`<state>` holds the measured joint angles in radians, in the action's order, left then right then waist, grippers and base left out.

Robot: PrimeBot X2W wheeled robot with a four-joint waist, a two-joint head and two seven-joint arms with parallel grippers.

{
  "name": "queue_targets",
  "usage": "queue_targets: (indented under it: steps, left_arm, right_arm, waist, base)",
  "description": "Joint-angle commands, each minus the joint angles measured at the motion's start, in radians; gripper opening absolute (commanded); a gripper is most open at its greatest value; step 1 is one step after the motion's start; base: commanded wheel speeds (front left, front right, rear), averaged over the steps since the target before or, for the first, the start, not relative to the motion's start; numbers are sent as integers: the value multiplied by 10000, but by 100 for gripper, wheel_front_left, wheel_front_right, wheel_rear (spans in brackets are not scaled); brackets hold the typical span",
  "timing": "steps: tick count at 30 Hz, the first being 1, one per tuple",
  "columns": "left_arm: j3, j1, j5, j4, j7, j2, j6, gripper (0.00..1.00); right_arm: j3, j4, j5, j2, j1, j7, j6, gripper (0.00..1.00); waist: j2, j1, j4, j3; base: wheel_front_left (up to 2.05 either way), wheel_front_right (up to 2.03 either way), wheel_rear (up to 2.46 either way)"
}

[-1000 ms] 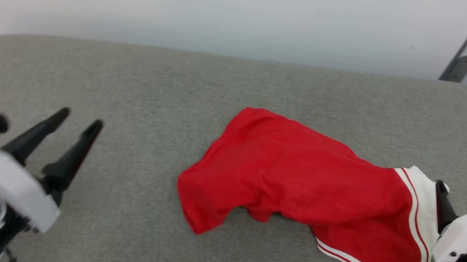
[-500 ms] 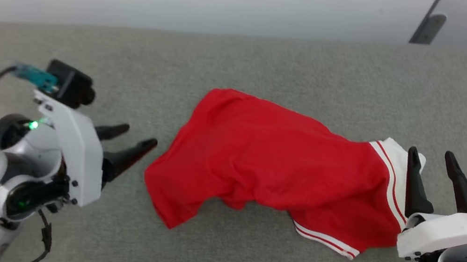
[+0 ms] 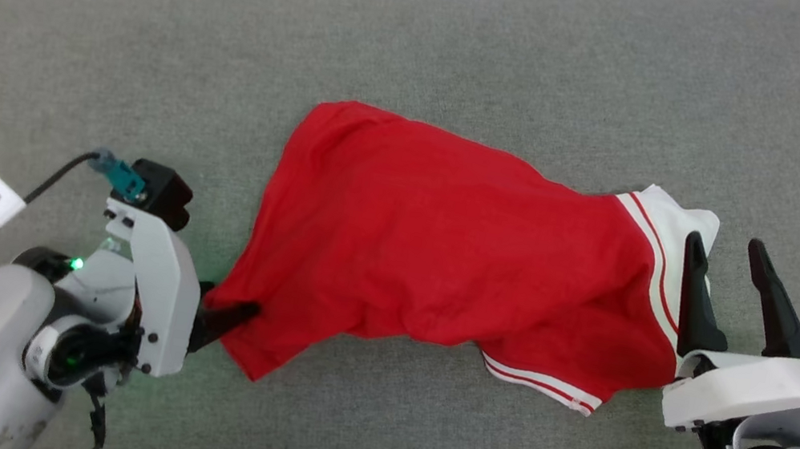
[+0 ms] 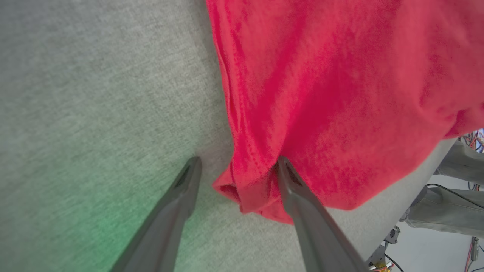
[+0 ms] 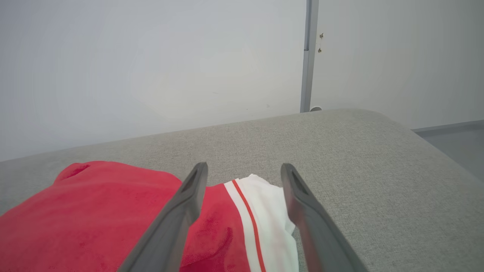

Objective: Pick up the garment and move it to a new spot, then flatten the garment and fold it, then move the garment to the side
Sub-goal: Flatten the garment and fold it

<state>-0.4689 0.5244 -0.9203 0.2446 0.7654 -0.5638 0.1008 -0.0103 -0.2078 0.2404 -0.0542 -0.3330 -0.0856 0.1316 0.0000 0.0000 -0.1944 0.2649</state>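
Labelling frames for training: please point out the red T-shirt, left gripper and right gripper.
red T-shirt (image 3: 445, 248), head view, centre of its red body.
left gripper (image 4: 238, 161), left wrist view, midway between fingertips.
right gripper (image 3: 725, 241), head view, midway between fingertips.

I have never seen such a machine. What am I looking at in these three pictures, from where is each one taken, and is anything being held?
It is a robot with two arms. The wide picture comes from a camera on its head, looking down at a grey padded surface where a red shirt lies crumpled. The other two come from cameras on its wrists, each looking along that arm's two dark fingers. The left gripper is open, with a red corner of the shirt between its fingers. The right gripper is open too, at the end with the white sleeve. Nothing is held yet.
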Motion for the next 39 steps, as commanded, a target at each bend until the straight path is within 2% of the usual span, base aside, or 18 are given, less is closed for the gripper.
queue_targets:
  steps: [1, 5, 6, 7, 8, 12, 20, 33, 39]
  left_arm:
    - [-61, 118, 85, 147, 21, 82, 31, 100]
    - [-296, 172, 137, 826, -67, 271, 90, 99]
    - [-335, 205, 92, 967, -73, 336, 85, 48]
    - [-361, 237, 45, 1080, -90, 396, 106, 34]
    - [-415, 296, 74, 1134, -120, 429, 146, 0]
    - [-388, 561, -89, 1419, -234, 485, 209, 0]
    - [122, 1400, -229, 1384, -356, -221, 243, 0]
    - [783, 1986, 296, 1077, -342, -2102, 144, 0]
    - [1121, 1986, 477, 842, -410, -2875, -170, 0]
  right_arm:
    - [40, 4, 60, 28, -105, -86, -16, 100]
    - [109, 17, -16, 41, -237, -286, -18, 100]
    - [130, 27, -30, 44, -259, -338, -18, 100]
    - [142, 29, -36, 44, -269, -391, -18, 100]
    - [173, 47, -50, 46, -283, -441, -18, 100]
    - [225, 45, -6, 46, -310, -595, -16, 100]
    - [140, 60, 21, 49, -221, -759, -18, 100]
    - [129, 99, -99, 47, 38, -713, -16, 100]
    - [87, 147, -177, 49, 208, -620, -18, 100]
  waist:
    - [0, 0, -79, 148]
    - [0, 0, -73, 232]
    - [0, 0, -66, 240]
    - [0, 0, -57, 240]
    - [0, 0, -52, 243]
    - [0, 0, -19, 241]
    - [0, 0, 62, 218]
    - [0, 0, 182, 33]
    - [0, 0, 294, -112]
  base:
    - [0, 0, 0]
    - [0, 0, 0]
    - [0, 0, 0]
    - [0, 0, 0]
    - [0, 0, 0]
    - [0, 0, 0]
    - [0, 0, 0]
    - [0, 0, 0]
    - [0, 0, 0]
